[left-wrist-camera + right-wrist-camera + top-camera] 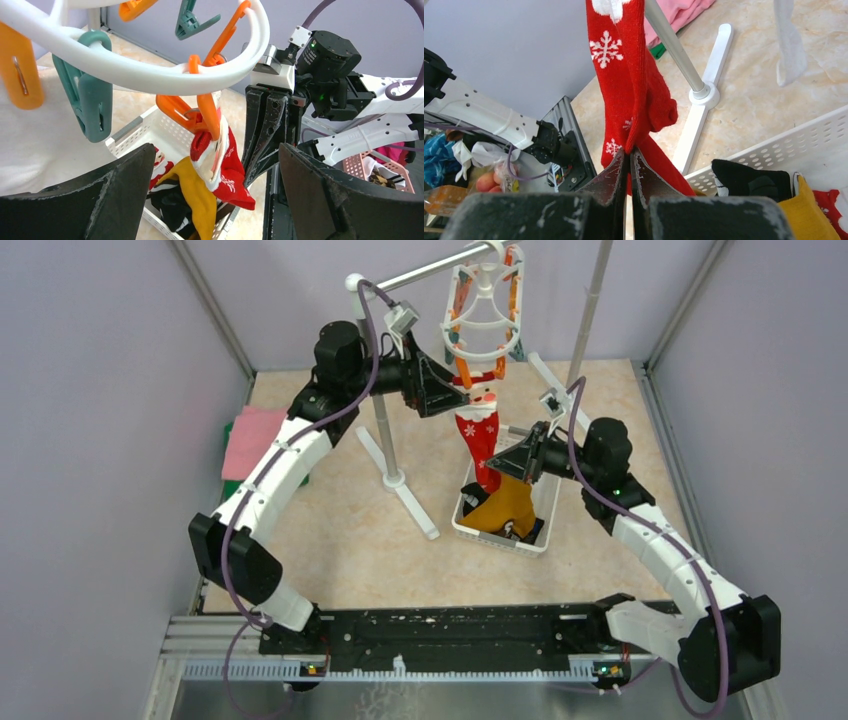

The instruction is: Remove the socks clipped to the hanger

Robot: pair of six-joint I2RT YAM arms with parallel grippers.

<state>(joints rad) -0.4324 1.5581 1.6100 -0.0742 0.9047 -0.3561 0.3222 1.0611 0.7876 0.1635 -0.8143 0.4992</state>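
Bright, even light, faint soft shadows — wrist views crisp (softer very close up).

The overhead camera, fixed above and behind the arm bases (290, 615), looked down from afar across the whole table (330, 540). The left wrist camera sat close beneath the hanger (150, 80), facing across to the right arm (330, 60), while the right wrist camera looked from close range at the red snowflake sock (624, 75), towards the rack's foot (704, 95) beyond. All three views shared that sock and the white basket (500, 538).
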